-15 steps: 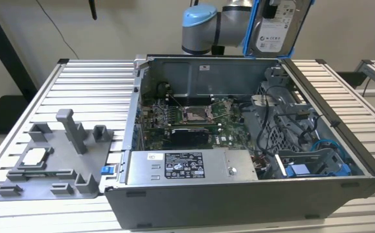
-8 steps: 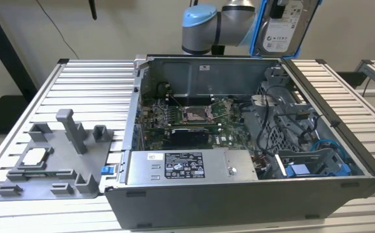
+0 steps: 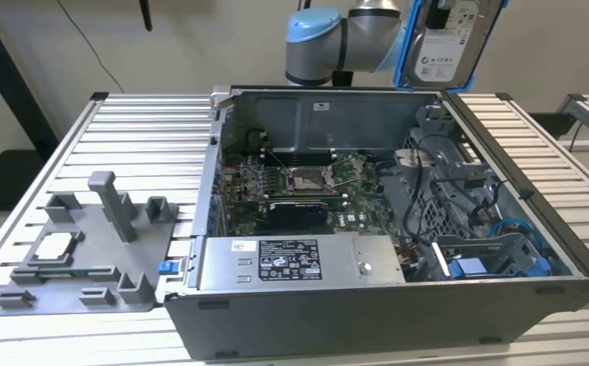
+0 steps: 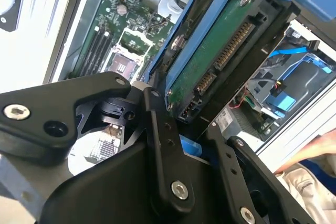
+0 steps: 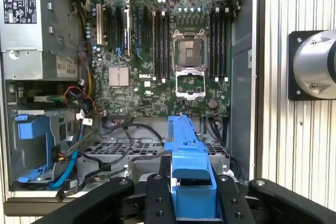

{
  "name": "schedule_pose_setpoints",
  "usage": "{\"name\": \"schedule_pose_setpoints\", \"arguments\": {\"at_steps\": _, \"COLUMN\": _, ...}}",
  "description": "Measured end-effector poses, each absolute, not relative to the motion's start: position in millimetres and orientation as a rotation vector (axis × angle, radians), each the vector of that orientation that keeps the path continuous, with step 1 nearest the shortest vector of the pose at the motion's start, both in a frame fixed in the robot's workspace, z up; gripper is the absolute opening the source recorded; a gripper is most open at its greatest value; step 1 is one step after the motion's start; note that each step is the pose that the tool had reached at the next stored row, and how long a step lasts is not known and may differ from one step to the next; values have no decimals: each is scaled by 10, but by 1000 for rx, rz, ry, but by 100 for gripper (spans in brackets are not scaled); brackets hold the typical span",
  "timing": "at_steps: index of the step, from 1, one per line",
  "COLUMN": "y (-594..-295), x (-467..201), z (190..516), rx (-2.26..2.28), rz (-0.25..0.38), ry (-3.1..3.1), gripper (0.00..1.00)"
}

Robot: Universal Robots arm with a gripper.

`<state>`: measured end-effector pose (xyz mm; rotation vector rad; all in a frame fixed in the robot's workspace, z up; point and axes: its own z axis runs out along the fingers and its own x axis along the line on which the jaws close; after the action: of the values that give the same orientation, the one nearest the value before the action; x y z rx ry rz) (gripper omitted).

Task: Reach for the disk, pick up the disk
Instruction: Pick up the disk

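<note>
The disk (image 3: 449, 44), a silver-grey drive with a white label in a bright blue bracket, hangs upright above the far right corner of the open computer case (image 3: 376, 320) in the exterior view. In the second wrist view its green circuit-board underside (image 4: 210, 61) sits between two black fingers (image 4: 157, 124). My gripper (image 5: 190, 184) is shut on the disk, whose blue bracket edge (image 5: 185, 150) points toward the case interior.
The case holds a motherboard (image 5: 157, 56), a power supply (image 3: 294, 261), a blue plastic bay (image 3: 477, 267) and loose cables (image 5: 79, 156). A grey fixture (image 3: 91, 252) lies on the slatted table (image 3: 142, 130) at the exterior view's left. A person's hand (image 4: 315, 153) is beside the case.
</note>
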<state>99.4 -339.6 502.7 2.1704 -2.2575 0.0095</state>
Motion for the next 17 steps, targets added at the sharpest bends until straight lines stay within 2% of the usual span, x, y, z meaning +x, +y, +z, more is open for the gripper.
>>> {"name": "schedule_pose_setpoints", "arguments": {"at_steps": 17, "y": -3501, "x": 995, "z": 5027, "rx": 2170, "rz": 10, "ry": -2257, "gripper": 0}}
